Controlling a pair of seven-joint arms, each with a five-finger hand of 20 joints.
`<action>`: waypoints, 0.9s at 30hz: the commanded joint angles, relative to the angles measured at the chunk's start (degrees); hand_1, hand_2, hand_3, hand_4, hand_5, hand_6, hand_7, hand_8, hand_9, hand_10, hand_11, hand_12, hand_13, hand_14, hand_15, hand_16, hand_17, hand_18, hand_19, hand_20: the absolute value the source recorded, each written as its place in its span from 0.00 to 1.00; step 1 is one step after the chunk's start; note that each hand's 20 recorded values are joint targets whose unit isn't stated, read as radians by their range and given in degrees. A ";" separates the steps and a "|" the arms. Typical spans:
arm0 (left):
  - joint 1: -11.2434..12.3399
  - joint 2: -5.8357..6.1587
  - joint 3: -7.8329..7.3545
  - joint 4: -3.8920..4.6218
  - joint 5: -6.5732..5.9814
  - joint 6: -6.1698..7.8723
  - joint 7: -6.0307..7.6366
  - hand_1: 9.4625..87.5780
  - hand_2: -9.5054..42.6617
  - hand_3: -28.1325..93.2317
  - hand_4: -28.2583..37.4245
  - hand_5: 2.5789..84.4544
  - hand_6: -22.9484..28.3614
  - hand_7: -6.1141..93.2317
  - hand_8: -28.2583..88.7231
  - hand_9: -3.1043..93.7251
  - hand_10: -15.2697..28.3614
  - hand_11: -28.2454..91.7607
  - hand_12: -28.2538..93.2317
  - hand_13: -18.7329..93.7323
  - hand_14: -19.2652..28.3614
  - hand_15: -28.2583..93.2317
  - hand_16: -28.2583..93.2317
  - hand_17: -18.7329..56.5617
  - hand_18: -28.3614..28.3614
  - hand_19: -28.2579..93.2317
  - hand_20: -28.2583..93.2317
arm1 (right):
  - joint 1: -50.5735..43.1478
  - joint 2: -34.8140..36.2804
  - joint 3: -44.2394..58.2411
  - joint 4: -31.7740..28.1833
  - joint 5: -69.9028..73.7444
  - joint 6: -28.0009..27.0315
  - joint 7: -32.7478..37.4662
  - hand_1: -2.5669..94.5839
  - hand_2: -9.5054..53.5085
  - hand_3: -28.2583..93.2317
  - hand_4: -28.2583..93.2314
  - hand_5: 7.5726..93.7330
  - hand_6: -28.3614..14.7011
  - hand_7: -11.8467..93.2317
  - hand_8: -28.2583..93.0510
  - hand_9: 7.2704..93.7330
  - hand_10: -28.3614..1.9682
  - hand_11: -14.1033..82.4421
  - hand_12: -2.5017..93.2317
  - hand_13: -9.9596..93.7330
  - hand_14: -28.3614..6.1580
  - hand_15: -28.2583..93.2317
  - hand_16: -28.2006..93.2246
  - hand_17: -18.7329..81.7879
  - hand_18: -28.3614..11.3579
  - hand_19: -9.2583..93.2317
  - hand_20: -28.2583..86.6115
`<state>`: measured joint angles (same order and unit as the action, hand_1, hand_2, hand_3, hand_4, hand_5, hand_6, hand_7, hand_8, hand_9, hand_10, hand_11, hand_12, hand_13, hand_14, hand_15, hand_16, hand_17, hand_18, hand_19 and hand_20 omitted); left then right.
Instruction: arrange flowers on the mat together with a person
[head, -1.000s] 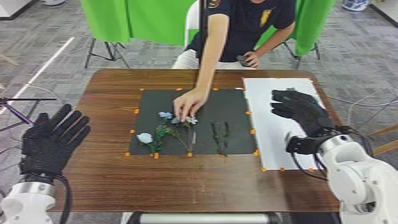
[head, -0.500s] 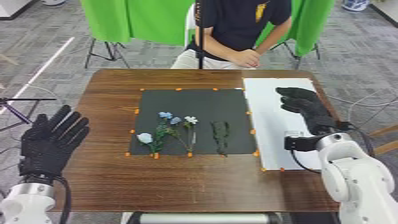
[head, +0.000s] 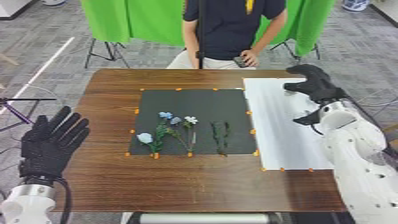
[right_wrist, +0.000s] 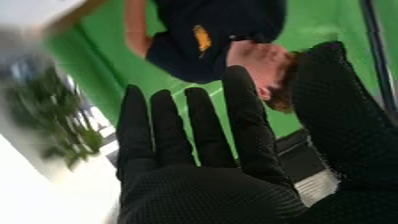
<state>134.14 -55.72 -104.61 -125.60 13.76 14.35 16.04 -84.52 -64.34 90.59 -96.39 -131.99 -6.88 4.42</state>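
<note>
- Head view: dark mat (head: 182, 102) on the brown table (head: 169, 185) — orange tabs (head: 253, 131) along its edges.
- Pale flower (head: 145, 137), flat on the mat's near left part.
- Blue flower (head: 165, 115), further up the mat, with a duller blue bloom (head: 175, 120) and a white flower (head: 191, 120) just beside, toward the mat's middle; stems toward the mat's near edge.
- Green stems (head: 219, 135), side by side on the mat's right part.
- White sheet (head: 289, 145), along the mat's right side.
- Left hand (head: 51, 147), well left of the mat, fingers straight and apart.
- Right hand (head: 317, 86), right of the mat, near the white sheet's far end — in the right wrist view, fingers straight, tips apart, thumb wide of them.
- Green cloth (head: 133, 22), beyond the mat and table.
</note>
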 joint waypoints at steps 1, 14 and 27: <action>1.24 -0.57 -0.08 -0.23 -0.67 0.13 0.62 0.23 0.46 0.80 0.00 0.51 0.59 0.17 0.17 0.45 0.69 0.37 0.31 0.45 0.74 0.47 0.20 0.22 0.76 0.47 0.33 | 9.54 1.95 -5.66 10.71 -7.14 -4.72 -0.42 0.41 0.07 0.90 0.00 0.37 0.60 0.32 0.11 0.28 0.51 0.25 0.14 0.31 0.42 0.40 0.29 0.27 0.34 0.52 0.28; 1.42 -1.08 -0.21 -0.19 -0.91 -0.21 -0.05 0.23 0.46 0.80 0.00 0.51 0.59 0.17 0.17 0.45 0.69 0.37 0.31 0.45 0.74 0.47 0.20 0.22 0.76 0.47 0.33 | 7.36 4.47 -5.17 12.63 -10.18 -8.51 12.47 0.38 0.03 0.91 0.00 0.34 0.58 0.32 0.11 0.25 0.50 0.26 0.13 0.30 0.39 0.42 0.27 0.27 0.33 0.55 0.28; 0.95 -1.00 -0.48 0.05 -0.69 -1.01 -1.03 0.23 0.45 0.80 0.00 0.51 0.59 0.17 0.17 0.45 0.69 0.37 0.31 0.45 0.75 0.47 0.20 0.22 0.76 0.47 0.33 | 7.24 4.09 -4.60 16.35 -11.84 -11.23 11.71 0.49 0.00 0.90 0.00 0.37 0.61 0.34 0.10 0.32 0.52 0.32 0.14 0.41 0.46 0.56 0.31 0.34 0.24 0.72 0.35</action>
<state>134.77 -56.29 -105.10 -125.70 13.14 14.14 16.17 -76.52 -60.69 86.70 -80.41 -141.33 -20.97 16.45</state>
